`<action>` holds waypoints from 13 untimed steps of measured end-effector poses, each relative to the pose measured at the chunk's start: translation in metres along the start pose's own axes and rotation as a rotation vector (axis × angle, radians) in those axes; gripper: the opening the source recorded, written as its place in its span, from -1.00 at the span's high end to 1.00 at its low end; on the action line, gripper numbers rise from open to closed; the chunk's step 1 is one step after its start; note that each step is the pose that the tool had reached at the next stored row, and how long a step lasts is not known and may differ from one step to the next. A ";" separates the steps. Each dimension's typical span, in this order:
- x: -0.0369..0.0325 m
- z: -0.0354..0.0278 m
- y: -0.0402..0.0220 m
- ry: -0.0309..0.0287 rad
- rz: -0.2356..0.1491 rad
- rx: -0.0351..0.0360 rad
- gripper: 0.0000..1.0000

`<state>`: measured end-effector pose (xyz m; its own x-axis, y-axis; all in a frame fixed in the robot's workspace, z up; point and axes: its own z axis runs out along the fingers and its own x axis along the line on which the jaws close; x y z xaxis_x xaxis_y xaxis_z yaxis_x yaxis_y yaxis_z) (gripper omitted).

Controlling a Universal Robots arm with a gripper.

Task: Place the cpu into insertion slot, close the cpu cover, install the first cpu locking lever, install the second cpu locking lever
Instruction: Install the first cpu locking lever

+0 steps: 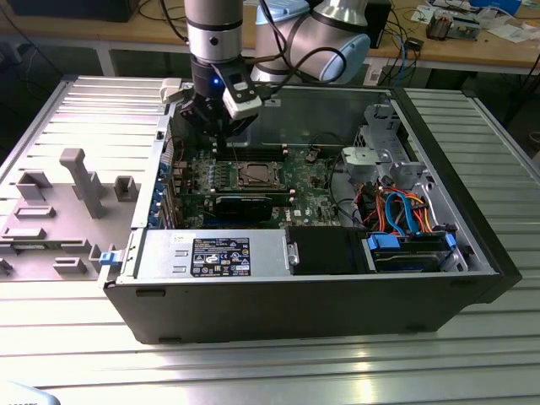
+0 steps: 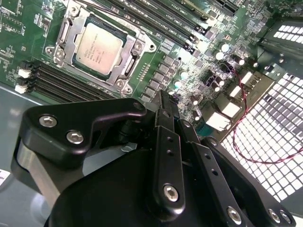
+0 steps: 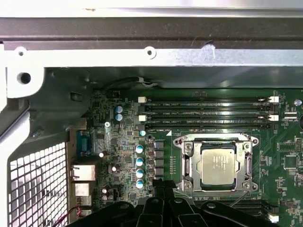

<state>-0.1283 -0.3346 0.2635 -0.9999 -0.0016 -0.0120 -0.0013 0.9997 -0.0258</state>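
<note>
Beyond my gripper [image 2: 163, 101], its fingertips pressed together and holding nothing, the cpu [image 2: 98, 48] sits seated in the slot [image 3: 217, 165], cover [image 2: 66, 35] down around it.

Open above the board [image 1: 253, 181], lid off the case [image 1: 472, 253]. Clear drop onto the cpu [image 3: 217, 165] seated in the socket, cover [image 3: 216, 163] flat around it. Hemmed by memory slots [image 3: 203, 113] on two sides, capacitors [image 3: 139, 161] and rear ports [image 3: 81, 173] just beside. Gripper [image 1: 215, 114] low over the board near the case's rear wall. Crowded toward the exterior view's right: drive cage [image 1: 388, 152], tangled cables [image 1: 396, 211]. Black shroud [image 1: 325, 249] along the near edge.
</note>
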 end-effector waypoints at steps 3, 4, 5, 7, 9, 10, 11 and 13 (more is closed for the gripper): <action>0.0003 0.0000 0.0043 0.0000 0.000 -0.0017 0.79; 0.0003 0.0000 0.0059 0.0000 0.000 -0.0025 0.79; 0.0002 0.0001 0.0072 0.0000 0.000 -0.0032 0.79; 0.0002 0.0002 0.0091 -0.0001 0.000 -0.0039 0.79; 0.0002 0.0003 0.0107 0.0000 0.000 -0.0039 0.79; 0.0002 0.0003 0.0114 0.0000 0.000 -0.0039 0.79; 0.0002 0.0003 0.0122 0.0000 0.000 -0.0039 0.79; 0.0002 0.0004 0.0132 0.0000 0.000 -0.0039 0.79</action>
<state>-0.1285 -0.3215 0.2628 -0.9999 -0.0015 -0.0119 -0.0013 0.9998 -0.0219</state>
